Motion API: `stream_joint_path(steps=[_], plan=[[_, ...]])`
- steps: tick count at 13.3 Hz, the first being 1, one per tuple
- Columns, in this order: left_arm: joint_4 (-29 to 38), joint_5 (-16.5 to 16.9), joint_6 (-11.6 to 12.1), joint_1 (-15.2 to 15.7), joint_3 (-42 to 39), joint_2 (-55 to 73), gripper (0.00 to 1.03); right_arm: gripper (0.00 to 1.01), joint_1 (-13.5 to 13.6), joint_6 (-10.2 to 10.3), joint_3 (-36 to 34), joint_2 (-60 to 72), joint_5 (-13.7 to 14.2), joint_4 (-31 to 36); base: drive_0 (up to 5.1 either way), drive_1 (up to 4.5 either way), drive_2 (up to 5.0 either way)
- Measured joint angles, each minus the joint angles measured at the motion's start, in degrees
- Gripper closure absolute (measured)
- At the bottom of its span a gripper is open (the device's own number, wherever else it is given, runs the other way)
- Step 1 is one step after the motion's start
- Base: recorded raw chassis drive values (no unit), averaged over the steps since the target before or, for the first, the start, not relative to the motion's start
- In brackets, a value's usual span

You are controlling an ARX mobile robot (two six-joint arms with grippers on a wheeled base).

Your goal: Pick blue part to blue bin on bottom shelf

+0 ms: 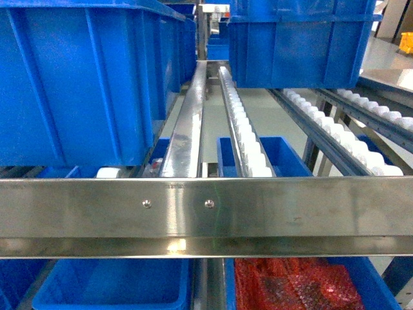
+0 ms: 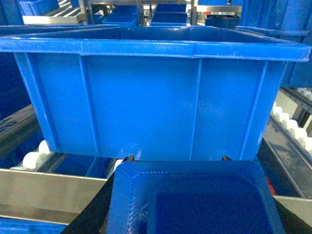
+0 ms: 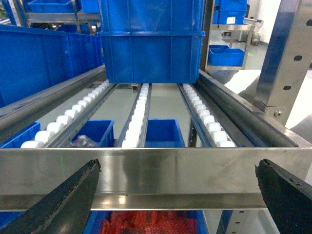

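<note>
Transport step, apparently: the left end effector (image 2: 177, 160) seems closed on the blue part (image 2: 195, 202); the right end effector (image 3: 176, 165) gapes open. Next, the part must go down into the blue bin (image 1: 97, 284) under the steel rail (image 1: 271, 206).

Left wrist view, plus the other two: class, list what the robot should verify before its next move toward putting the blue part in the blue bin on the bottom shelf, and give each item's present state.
1. Blue part sits between the left gripper fingers: ok.
2. Right gripper is open and empty: ok.
3. Blue bin is in sight below the steel rail, with nothing visible inside: ok.
4. Left gripper is over the bin: not ok; it faces an upper crate.
5. Crate with red packets is told apart from the target: ok.
6. There is room to pass under the rail: cannot tell.
</note>
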Motion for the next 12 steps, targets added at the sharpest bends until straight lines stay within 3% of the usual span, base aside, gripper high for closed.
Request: stream_joint_path(steps=[12], plan=[[0.0,0.0,0.0,0.0,0.0,0.0,0.60,0.03,0.0,0.0,0.0,0.0,0.1,0.0,0.0,0.00,0.0]])
